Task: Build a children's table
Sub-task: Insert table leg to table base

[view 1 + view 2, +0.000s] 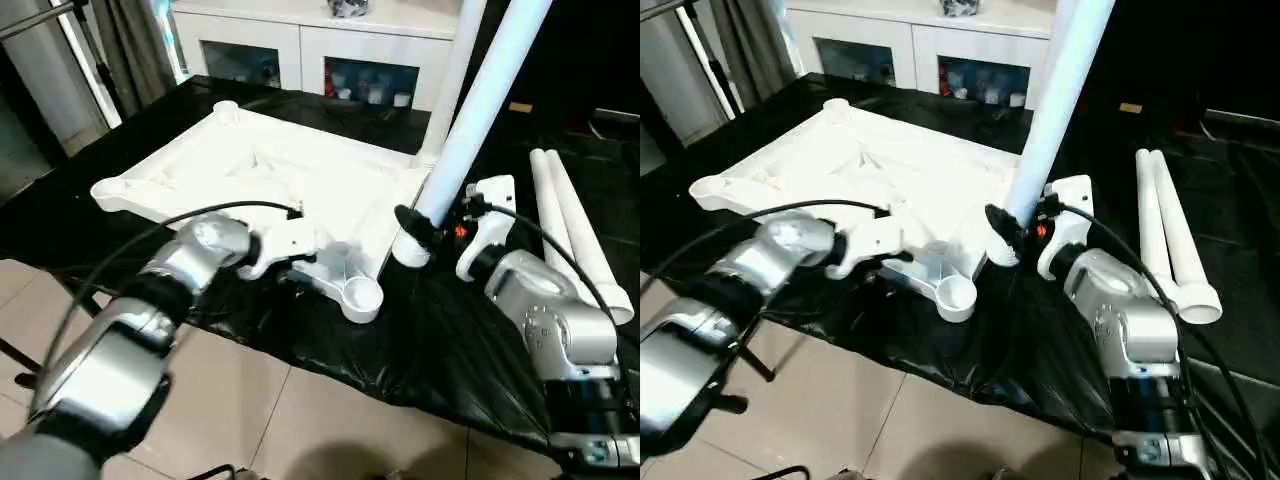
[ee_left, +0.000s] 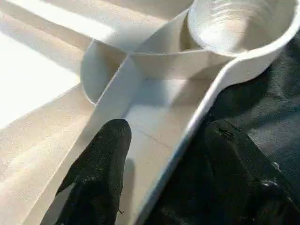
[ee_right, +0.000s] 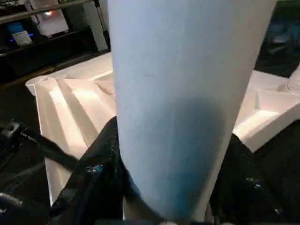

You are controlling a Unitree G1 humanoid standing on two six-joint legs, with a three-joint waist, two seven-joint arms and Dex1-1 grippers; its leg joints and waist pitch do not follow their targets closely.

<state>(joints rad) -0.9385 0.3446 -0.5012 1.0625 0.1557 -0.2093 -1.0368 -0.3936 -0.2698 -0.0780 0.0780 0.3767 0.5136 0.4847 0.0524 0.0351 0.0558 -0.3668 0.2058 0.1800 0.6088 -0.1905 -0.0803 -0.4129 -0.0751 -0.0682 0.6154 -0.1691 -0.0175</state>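
- The children's table top (image 1: pixel 270 175) lies ribbed side up on the black-draped table (image 1: pixel 440 340), one leg (image 1: pixel 445 90) standing upright in its far right corner
- Left gripper (image 2: pixel 159 164) straddles the top's near rim beside the empty corner socket (image 1: pixel 360 297), fingers parted either side
- Right gripper (image 1: pixel 420 235) pinches a tilted leg (image 1: pixel 480 110) near its lower end
- Two spare legs (image 1: pixel 575 225) lie side by side to the right

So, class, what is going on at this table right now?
A humanoid robot is putting together a small white children's table. The tabletop lies upside down on a black-draped table. The left gripper straddles the tabletop's rim beside an empty corner socket. The right gripper is closed around one leg, held tilted above that corner. One leg already stands in a far socket, and two more legs lie to the right.
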